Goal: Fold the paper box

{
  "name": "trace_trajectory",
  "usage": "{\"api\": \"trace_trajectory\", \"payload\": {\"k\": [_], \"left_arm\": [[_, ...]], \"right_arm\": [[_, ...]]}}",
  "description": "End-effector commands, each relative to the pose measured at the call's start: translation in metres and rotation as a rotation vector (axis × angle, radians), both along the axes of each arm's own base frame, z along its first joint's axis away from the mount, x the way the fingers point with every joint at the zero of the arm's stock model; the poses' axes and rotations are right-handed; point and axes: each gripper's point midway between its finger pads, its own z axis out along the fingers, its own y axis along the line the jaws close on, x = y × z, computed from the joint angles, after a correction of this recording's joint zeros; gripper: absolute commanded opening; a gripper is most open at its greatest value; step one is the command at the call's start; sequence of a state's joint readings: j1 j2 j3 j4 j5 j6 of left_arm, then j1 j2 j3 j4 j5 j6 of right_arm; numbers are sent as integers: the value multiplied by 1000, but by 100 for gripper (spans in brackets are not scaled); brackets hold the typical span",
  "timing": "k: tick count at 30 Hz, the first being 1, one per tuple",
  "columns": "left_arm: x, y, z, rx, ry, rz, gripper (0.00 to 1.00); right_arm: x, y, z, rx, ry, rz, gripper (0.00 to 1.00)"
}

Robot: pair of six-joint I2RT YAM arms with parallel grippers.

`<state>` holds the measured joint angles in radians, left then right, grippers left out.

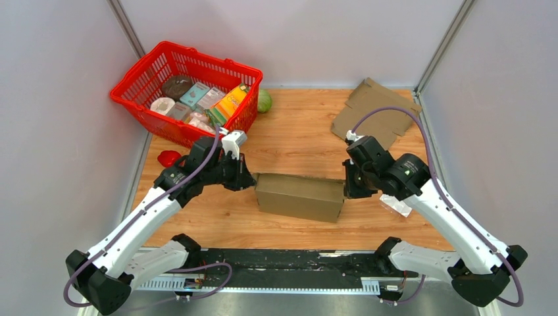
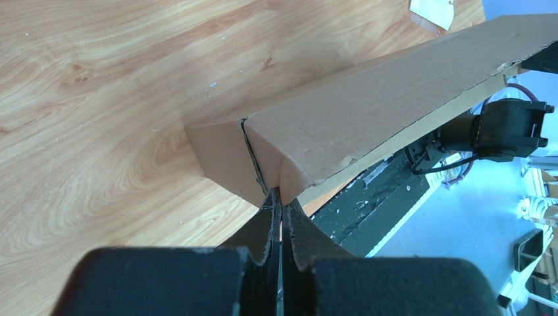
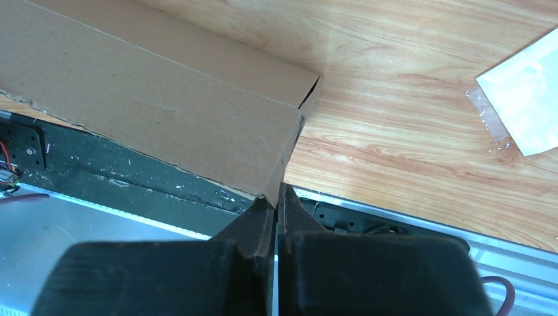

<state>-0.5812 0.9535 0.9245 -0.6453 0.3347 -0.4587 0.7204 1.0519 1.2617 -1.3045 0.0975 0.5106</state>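
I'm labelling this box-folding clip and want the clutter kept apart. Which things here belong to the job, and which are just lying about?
Job: brown cardboard box; left gripper and right gripper, fingers shut at its two ends.
Lying about: red plastic basket; green round object; flat cardboard sheet; small red object; clear plastic bag.

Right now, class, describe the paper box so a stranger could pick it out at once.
On the wooden table, look near the front edge. The paper box lies there between the left claw and the right claw. Unlike the flat cardboard sheet far right, it is a long raised brown block.
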Motion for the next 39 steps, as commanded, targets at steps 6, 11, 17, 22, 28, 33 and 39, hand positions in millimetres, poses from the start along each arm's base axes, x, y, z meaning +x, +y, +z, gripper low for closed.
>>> {"api": "trace_trajectory", "payload": {"k": [6, 11, 17, 22, 28, 33, 39], "left_arm": [[-10, 0, -8, 7, 47, -10, 0], [-11, 1, -10, 17, 46, -12, 0], [-12, 2, -13, 21, 52, -12, 0], [-11, 2, -11, 23, 45, -12, 0], [-11, 2, -13, 24, 53, -12, 0], [-11, 1, -12, 19, 52, -11, 0], [-12, 2, -12, 21, 54, -13, 0]], "right_arm": [[13, 33, -5, 98, -33, -13, 5], [18, 29, -12, 73, -50, -30, 12], [21, 17, -12, 14, -78, -59, 0], [21, 7, -13, -64, -94, -80, 0], [20, -4, -19, -213, -124, -110, 0], [14, 15, -20, -134, -100, -95, 3], [19, 34, 19, 102, -198, -68, 25]]}}
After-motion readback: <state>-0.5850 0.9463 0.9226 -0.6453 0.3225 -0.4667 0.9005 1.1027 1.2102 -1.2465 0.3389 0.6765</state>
